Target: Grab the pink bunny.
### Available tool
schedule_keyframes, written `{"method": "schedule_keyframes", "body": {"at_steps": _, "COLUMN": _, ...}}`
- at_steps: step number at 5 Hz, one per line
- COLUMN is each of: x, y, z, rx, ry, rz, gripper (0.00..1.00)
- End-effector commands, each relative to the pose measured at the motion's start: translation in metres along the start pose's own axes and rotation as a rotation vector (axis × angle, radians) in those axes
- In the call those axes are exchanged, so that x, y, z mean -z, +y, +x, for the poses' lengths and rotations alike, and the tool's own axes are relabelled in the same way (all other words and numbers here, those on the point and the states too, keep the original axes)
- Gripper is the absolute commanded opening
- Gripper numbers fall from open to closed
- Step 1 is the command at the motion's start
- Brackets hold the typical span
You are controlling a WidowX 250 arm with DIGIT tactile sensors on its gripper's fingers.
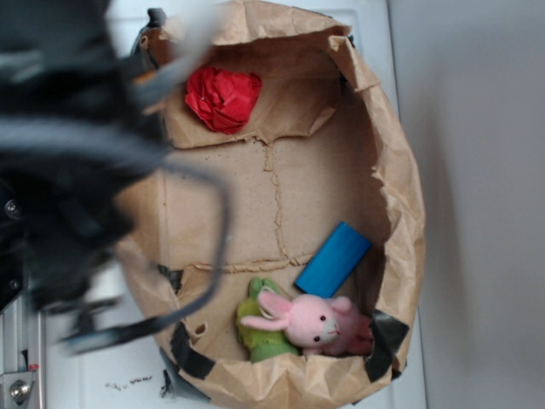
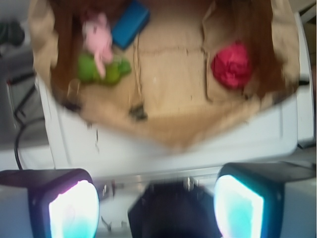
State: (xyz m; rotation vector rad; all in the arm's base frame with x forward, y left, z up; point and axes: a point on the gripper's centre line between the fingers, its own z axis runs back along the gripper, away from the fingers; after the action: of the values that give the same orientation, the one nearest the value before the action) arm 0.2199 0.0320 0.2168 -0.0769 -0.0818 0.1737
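The pink bunny (image 1: 319,323) lies in the near right corner of an open brown paper bag (image 1: 255,204), its ears resting on a green plush toy (image 1: 260,328). In the wrist view the pink bunny (image 2: 98,39) shows at upper left, on the green plush (image 2: 101,70). My gripper (image 2: 156,208) is open, its two glowing pads far apart with nothing between them, and it hangs well away from the bunny, outside the bag's edge. The arm (image 1: 60,153) is a dark blur at the left of the exterior view.
A blue block (image 1: 334,259) lies just beside the bunny. A red paper ball (image 1: 223,97) sits at the bag's far end. The bag's raised crumpled walls (image 1: 400,196) ring everything. A black cable (image 1: 217,247) loops over the bag's left side.
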Motion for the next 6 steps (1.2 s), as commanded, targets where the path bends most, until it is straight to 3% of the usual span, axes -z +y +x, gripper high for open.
{"method": "schedule_keyframes", "body": {"at_steps": 1, "x": 0.034, "y": 0.010, "z": 0.093, "rx": -0.027, "ry": -0.099, "rz": 0.066, "gripper": 1.00}}
{"method": "schedule_keyframes", "body": {"at_steps": 2, "x": 0.057, "y": 0.004, "z": 0.096, "rx": 0.052, "ry": -0.127, "rz": 0.035, "gripper": 1.00}}
{"method": "schedule_keyframes", "body": {"at_steps": 3, "x": 0.080, "y": -0.012, "z": 0.083, "rx": 0.205, "ry": -0.107, "rz": -0.037, "gripper": 1.00}}
{"method": "schedule_keyframes", "body": {"at_steps": 4, "x": 0.088, "y": -0.024, "z": 0.076, "rx": 0.265, "ry": -0.060, "rz": -0.059, "gripper": 1.00}}
{"method": "schedule_keyframes", "body": {"at_steps": 6, "x": 0.088, "y": -0.024, "z": 0.076, "rx": 0.265, "ry": -0.060, "rz": -0.059, "gripper": 1.00}}
